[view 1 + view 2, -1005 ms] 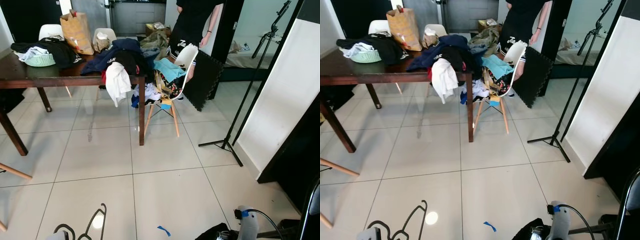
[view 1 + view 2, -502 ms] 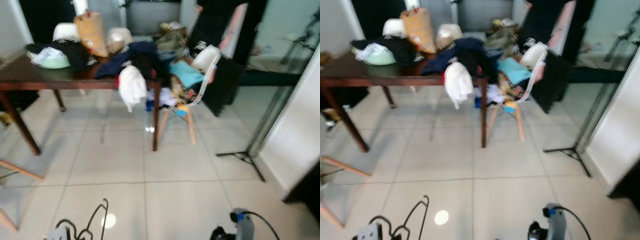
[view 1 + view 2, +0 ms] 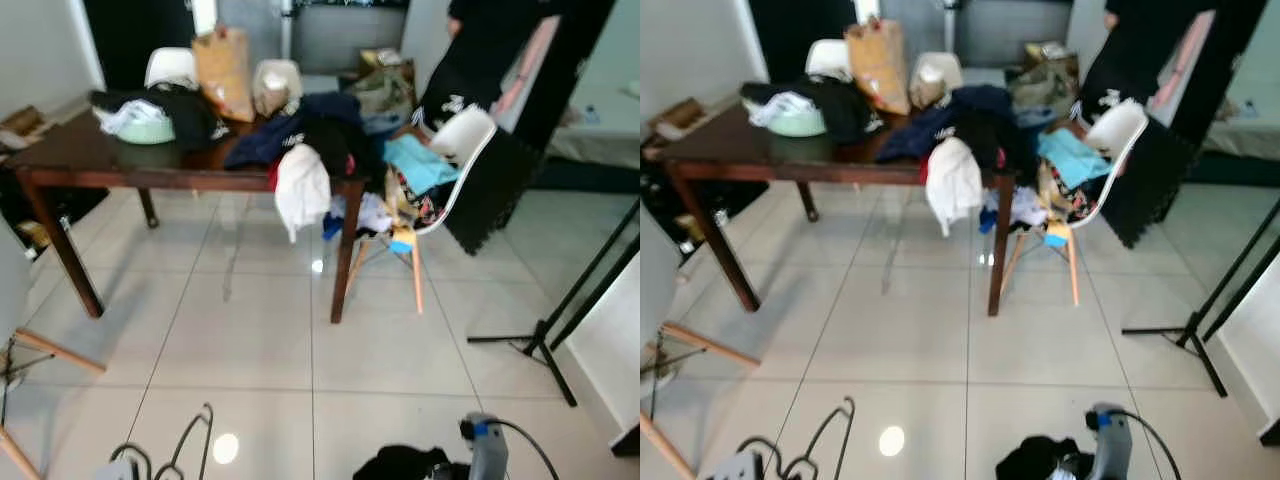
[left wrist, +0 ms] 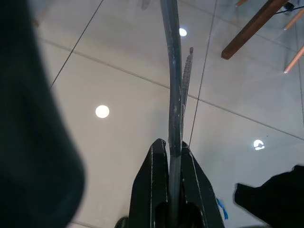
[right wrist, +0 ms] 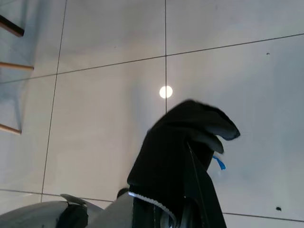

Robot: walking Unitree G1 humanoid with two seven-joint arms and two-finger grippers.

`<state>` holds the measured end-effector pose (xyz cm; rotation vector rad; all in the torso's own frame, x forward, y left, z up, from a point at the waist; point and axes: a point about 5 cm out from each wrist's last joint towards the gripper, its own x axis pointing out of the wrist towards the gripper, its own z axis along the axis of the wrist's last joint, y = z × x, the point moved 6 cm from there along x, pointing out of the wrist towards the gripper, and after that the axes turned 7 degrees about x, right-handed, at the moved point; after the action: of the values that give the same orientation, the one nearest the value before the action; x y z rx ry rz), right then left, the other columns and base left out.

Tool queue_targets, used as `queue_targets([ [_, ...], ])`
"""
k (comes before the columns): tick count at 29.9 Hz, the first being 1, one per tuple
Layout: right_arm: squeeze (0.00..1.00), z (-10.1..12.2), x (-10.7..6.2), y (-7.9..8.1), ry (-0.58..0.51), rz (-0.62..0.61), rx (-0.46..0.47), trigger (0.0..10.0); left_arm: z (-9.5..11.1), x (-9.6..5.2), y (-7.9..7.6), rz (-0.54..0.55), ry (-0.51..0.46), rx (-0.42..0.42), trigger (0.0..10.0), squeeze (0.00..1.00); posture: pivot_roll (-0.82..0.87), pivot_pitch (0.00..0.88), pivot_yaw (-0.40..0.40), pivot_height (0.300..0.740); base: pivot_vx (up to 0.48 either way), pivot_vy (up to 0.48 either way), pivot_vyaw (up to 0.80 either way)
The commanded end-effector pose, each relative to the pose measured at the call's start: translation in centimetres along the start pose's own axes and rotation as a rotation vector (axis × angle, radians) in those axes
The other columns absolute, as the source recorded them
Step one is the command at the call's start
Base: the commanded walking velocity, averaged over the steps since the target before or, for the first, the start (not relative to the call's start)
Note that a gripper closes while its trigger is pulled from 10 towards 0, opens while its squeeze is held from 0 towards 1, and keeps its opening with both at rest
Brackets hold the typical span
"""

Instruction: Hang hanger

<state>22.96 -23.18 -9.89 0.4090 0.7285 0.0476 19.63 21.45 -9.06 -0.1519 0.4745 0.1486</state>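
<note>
A black wire hanger (image 3: 190,442) hangs low at the bottom left, over the tiled floor. My left gripper (image 4: 169,145) is shut on its thin rod (image 4: 174,80), which runs straight out past the fingertips. A black garment (image 3: 403,463) bunches at the bottom centre beside my right arm (image 3: 487,455). In the right wrist view this garment (image 5: 183,142) drapes over my right gripper (image 5: 190,159), which is shut on it, and it hides most of the left finger.
A dark wooden table (image 3: 120,175) piled with clothes (image 3: 310,130) stands ahead, with a clothes-laden white chair (image 3: 450,160) at its right. A person in black (image 3: 500,50) stands behind. A black stand's legs (image 3: 545,345) spread at the right; wooden legs (image 3: 50,350) at the left.
The whole view has swung left, so the table and chair sit further right in the picture. The hanger and the black garment stay held low in my grippers.
</note>
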Motion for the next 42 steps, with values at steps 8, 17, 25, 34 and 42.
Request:
queue_targets([
  [8, 0.0, -0.1, 0.3, 0.4, 0.008, 0.006, 0.019, 10.0, -1.1, -0.5, 0.8, 0.018, 0.036, -0.002, 10.0, 0.0, 0.03, 0.0, -0.043, 0.74, 0.324, 0.0, -0.46],
  [17, 0.0, 0.2, 0.5, 0.6, -0.007, -0.004, 0.013, 10.0, -1.3, -0.5, 1.1, 0.02, 0.048, 0.002, 10.0, 0.0, 0.03, 0.0, -0.039, 0.74, 0.332, 0.0, 0.0],
  [25, 0.0, 9.2, 2.7, 6.2, -0.234, 0.212, -0.052, 10.0, 3.0, 0.4, 3.0, 0.054, -0.103, 0.044, 10.0, 0.0, 0.03, 0.0, -0.037, 0.74, 0.353, 0.0, 0.0],
  [34, 0.0, 15.9, 2.2, 13.5, -0.407, 0.459, -0.176, 10.0, 10.8, -0.1, 1.8, 0.009, -0.347, 0.131, 10.0, 0.0, 0.04, 0.0, -0.044, 0.74, 0.352, 0.0, 0.0],
  [42, 0.0, 20.3, 0.3, 17.5, -0.553, 0.577, -0.188, 10.0, 14.3, -0.6, -0.8, -0.052, -0.455, 0.169, 10.0, 0.0, 0.04, 0.0, -0.041, 0.74, 0.358, 0.0, 0.0],
])
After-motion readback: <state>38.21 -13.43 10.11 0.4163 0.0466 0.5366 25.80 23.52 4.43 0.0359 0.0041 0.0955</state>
